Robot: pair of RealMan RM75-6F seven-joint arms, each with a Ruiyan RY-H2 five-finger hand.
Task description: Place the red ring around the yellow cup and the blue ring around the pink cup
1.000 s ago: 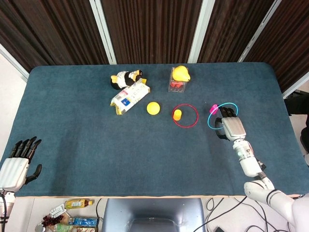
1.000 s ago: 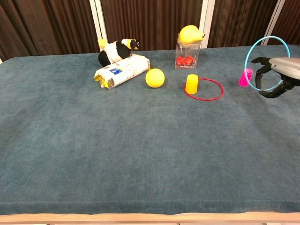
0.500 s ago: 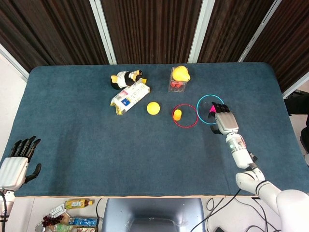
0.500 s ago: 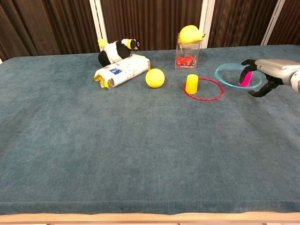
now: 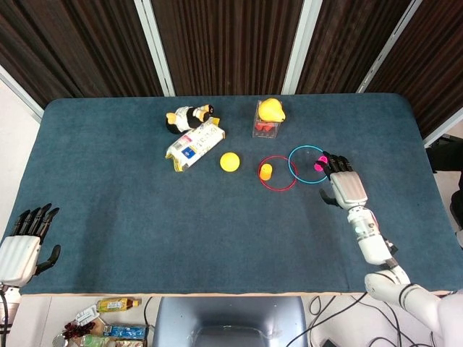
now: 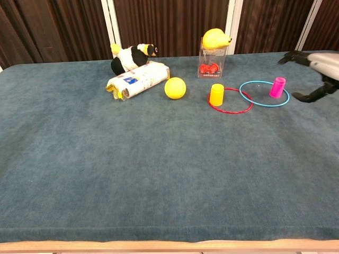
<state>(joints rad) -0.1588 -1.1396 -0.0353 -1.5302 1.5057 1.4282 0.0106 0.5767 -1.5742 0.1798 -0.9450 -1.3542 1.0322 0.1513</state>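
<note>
Rings both look placed — blue ring (image 6: 264,93) circles the pink cup (image 6: 277,87), red ring (image 6: 230,100) the yellow cup (image 6: 216,94). Right hand (image 5: 346,185) hangs open and empty; it need only pull clear.

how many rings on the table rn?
2. The red ring lies flat around the yellow cup. The blue ring lies flat around the pink cup, just right of the red one. None seem hidden.
</note>
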